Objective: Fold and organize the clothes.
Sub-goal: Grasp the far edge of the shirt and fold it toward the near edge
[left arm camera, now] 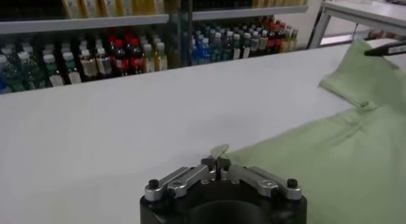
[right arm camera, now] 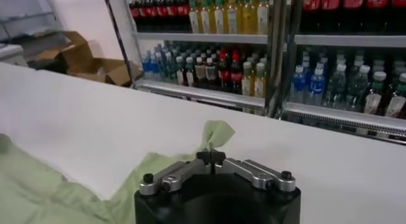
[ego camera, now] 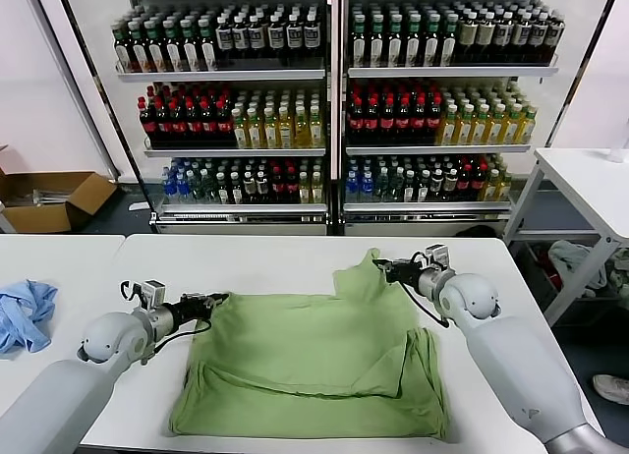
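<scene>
The left gripper (ego camera: 218, 299) and right gripper (ego camera: 381, 268) are each pinching shut on a far corner of the polo shirt (ego camera: 314, 361), which is lying flat on the table (ego camera: 265, 257), extending toward the robot.

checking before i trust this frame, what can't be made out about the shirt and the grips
- Polo shirt collar, buttons and print: none show in the head view; the fabric is folded over itself.
- Left gripper and right gripper: jaws shut on shirt corners, but the depth of each bite is hidden.
</scene>
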Controlling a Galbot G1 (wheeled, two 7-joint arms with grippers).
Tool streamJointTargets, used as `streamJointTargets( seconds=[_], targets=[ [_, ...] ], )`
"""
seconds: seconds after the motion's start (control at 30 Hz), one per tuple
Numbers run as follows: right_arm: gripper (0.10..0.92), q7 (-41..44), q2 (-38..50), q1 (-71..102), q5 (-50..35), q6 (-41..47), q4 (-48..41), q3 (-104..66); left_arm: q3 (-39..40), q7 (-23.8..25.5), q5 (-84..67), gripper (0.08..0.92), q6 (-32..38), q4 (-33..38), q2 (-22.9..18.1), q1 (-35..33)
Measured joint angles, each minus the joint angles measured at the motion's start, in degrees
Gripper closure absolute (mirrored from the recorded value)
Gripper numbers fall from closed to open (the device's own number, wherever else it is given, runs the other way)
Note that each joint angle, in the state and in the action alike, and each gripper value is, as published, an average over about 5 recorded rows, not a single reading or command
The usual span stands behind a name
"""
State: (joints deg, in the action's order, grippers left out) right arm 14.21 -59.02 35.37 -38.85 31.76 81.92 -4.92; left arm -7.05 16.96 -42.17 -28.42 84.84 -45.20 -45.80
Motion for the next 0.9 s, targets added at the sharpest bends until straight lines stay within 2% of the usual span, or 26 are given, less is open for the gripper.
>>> streamJointTargets(
  seconds=[0.33,0.63,0.9],
  targets=[
    [0.919,-1.96,2.81,11.26,-3.24,0.33,14.44,-7.61,-4.60,-1.27,-1.19,0.910,0.65,6.78,2.41,-4.95],
    [0.919,-2.39,3.41,25.62,-4.04,-0.07,27.25,-16.76,-10.86,-2.36,-1.26,0.910,1.67,15.34,5.44,-13.82],
    [0.919,-3.09,2.15,38.39,-3.95,-0.33,37.00,-24.52,-17.24,-2.81,-1.09,0.910,2.03,22.52,5.63,-23.02]
  ],
)
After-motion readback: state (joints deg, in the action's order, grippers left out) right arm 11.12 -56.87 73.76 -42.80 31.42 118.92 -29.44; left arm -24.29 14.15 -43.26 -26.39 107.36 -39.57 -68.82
